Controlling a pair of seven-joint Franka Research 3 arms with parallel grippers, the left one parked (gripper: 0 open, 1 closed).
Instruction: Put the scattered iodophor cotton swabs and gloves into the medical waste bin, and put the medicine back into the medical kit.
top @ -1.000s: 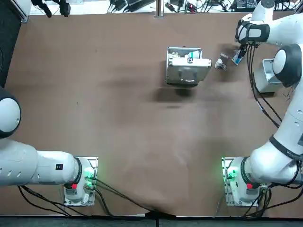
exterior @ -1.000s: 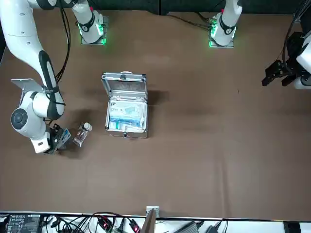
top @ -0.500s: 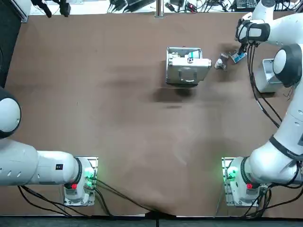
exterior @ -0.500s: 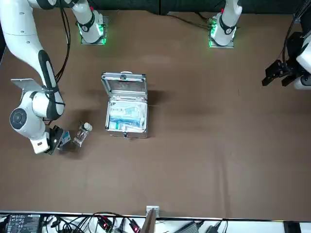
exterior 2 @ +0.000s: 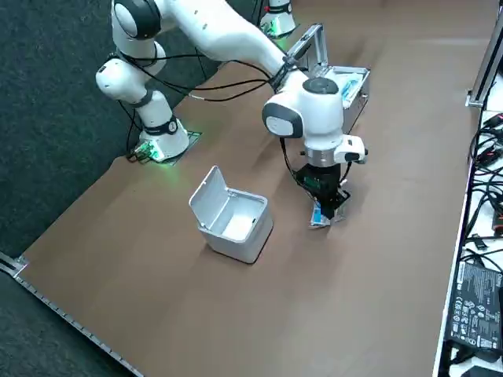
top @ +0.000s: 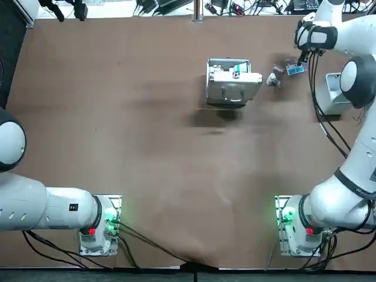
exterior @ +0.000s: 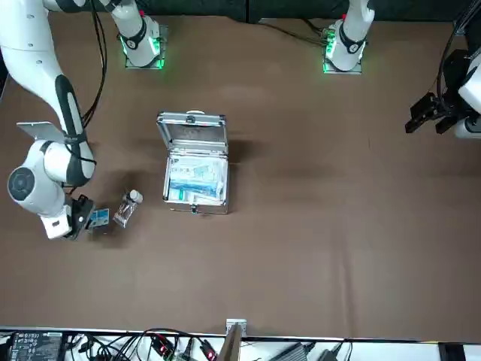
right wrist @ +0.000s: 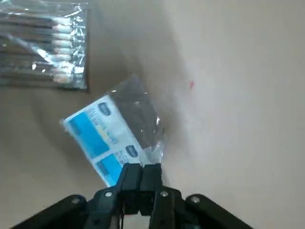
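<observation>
My right gripper [right wrist: 141, 172] is shut on one edge of a blue-and-white packet [right wrist: 110, 139], which hangs from the fingers close over the table. In the top view this packet [top: 295, 66] is at the far right, just below the gripper [top: 302, 57]. A clear bag of cotton swabs [right wrist: 43, 45] lies on the table a short way off; it shows in the top view [top: 273, 78] between the packet and the open silver medical kit [top: 232, 82]. The kit [exterior: 194, 169] holds blue-and-white boxes. The grey waste bin [exterior 2: 230, 220] stands with its lid up, beside the gripper [exterior 2: 326, 198].
The waste bin [top: 331, 94] sits near the table's right edge, just nearer the arm bases than the gripper. Cables and electronics line the far edge [top: 235, 7]. Brown tabletop [top: 147, 147] stretches wide to the left of the kit.
The gripper, still shut on the packet, has drawn it a little away from the swab bag, toward the table's far right corner. Kit, swab bag and bin have not moved.
</observation>
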